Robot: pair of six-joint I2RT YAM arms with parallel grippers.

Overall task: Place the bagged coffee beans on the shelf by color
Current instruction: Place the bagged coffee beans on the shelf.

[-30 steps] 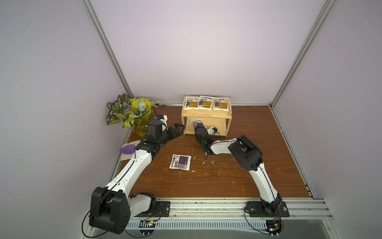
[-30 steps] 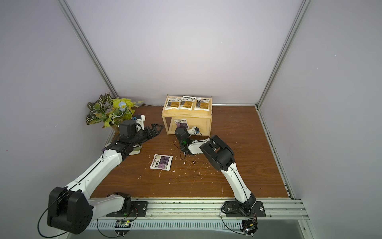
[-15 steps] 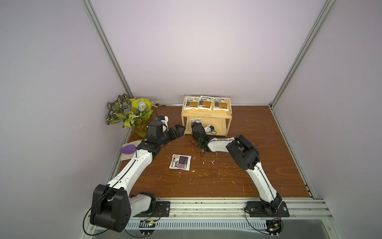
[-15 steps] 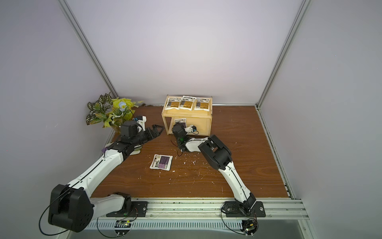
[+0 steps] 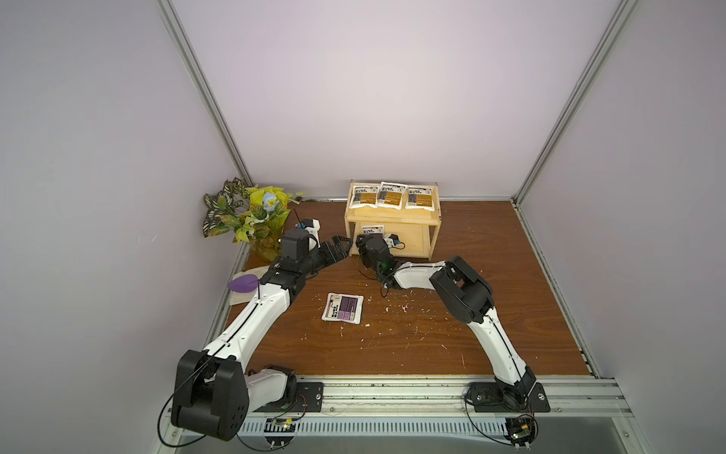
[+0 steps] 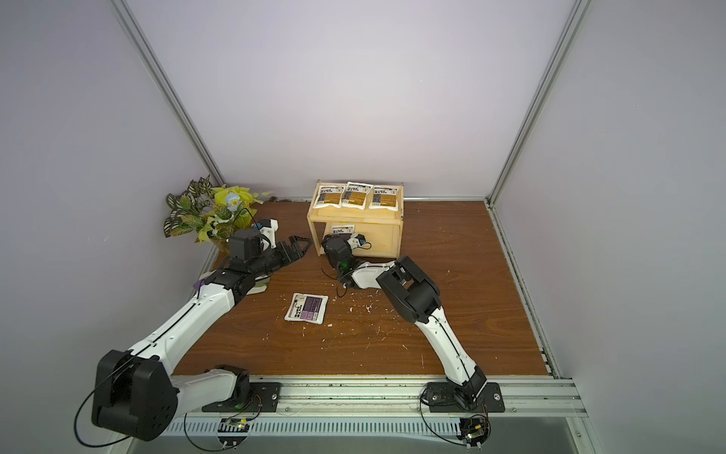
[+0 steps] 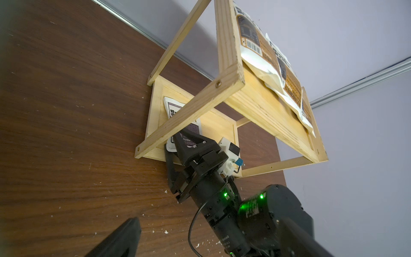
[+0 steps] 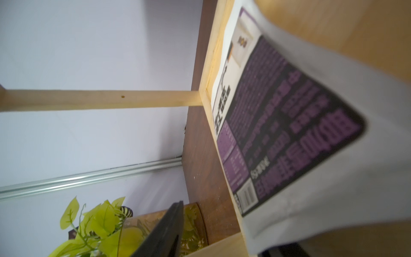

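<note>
Right tool (image 7: 171, 141) sits at the front edge of the shelf's (image 5: 393, 221) lower tier. In the left wrist view I see its fingers (image 7: 191, 142) standing apart. One overlaps the near end of the shelved purple pouch (image 7: 175, 111) and the other is off beside it at the shelf's front rim. There is a clear gap between them, so I read this tool as parted and gripping nothing.

The shelved purple pouch lies flat on the lower tier, label up, toward the shelf's plant-side end. The right half of the right wrist view is mostly taken up by it and its purple label (image 8: 289, 133), close and blurred.

On the shelf's top tier, three golden-brown pouches (image 5: 391, 195) lie side by side in a row, labels up. They show in both top views.

The loose purple pouch (image 5: 342, 307) lies flat on the counter (image 5: 491, 236), label up, well out in front of the shelf and clear of both arms.

Left tool (image 6: 299, 246) hangs just off the shelf's front corner on the plant side, with nothing in it that I can see. Its fingers are parted wide.

The plant (image 5: 251, 214) stands beyond that same end of the shelf, in the corner.
</note>
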